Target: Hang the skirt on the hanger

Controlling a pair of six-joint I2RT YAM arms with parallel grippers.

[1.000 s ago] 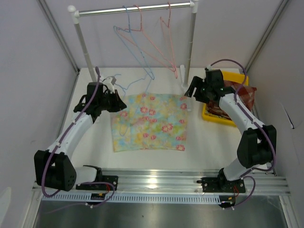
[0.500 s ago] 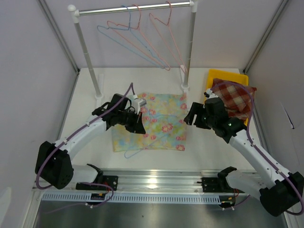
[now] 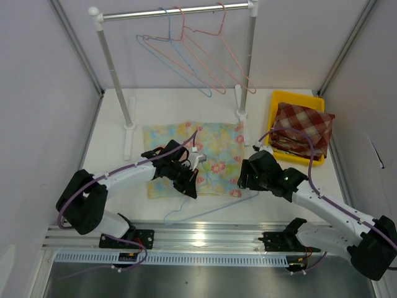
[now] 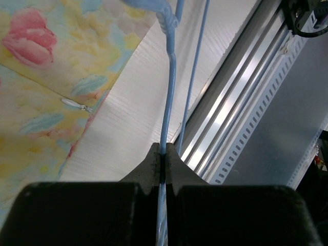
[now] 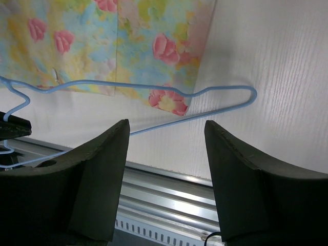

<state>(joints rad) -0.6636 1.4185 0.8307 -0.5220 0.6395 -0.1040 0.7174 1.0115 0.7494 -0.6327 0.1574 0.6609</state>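
Note:
The floral skirt lies flat on the white table. A thin blue wire hanger lies along the skirt's front edge, its hook by my left gripper. My left gripper is over the skirt's lower edge, shut on the hanger's wire; the left wrist view shows the wire pinched between its jaws, with the skirt to the left. My right gripper hovers open by the skirt's front right corner. In the right wrist view the hanger and skirt lie beyond the open gripper.
A clothes rack at the back carries pink and blue wire hangers. A yellow bin at the right holds a red plaid cloth. A metal rail runs along the table's front edge.
My left gripper has carried the blue hanger from the back left across the skirt to its front edge. The right arm swung from the bin to the skirt's front right corner, jaws narrowing slightly.

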